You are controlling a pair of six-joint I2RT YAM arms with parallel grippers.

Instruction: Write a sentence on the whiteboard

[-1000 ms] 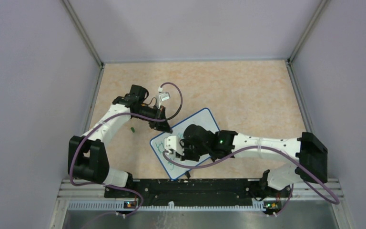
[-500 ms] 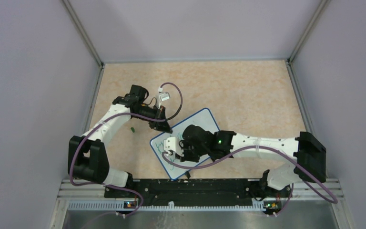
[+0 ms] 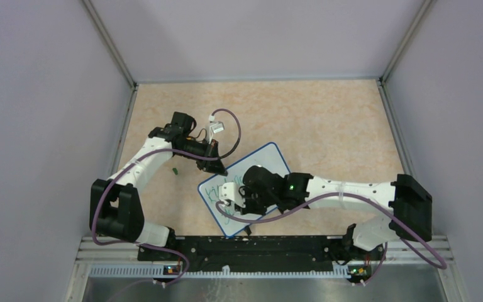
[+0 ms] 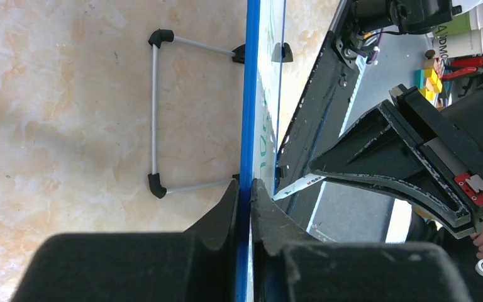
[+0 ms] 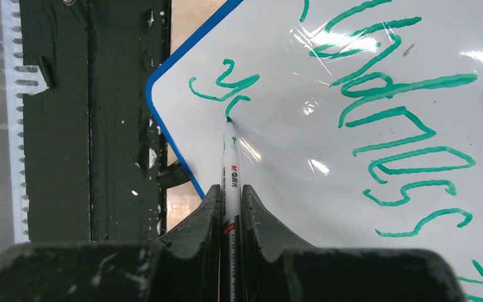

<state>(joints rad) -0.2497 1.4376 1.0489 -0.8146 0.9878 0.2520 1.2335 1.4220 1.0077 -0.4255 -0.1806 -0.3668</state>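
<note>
The small rectangular whiteboard with a thin blue rim [image 3: 265, 160] is set diagonally on the beige marbled tabletop [image 3: 327, 119], near the arm bases. Its rim is pinched by the closed left gripper [image 4: 245, 189]. A slim white green-tipped marker pen [image 5: 229, 157] is clamped in the right gripper [image 5: 229, 192], with its tip pressed to the board beside the green handwritten sentence [image 5: 402, 126], close to a rounded corner. Under heavier pen pressure the board could be pivoted in that thin pinch and strokes distorted; the tip could also be run off the rim.
</note>
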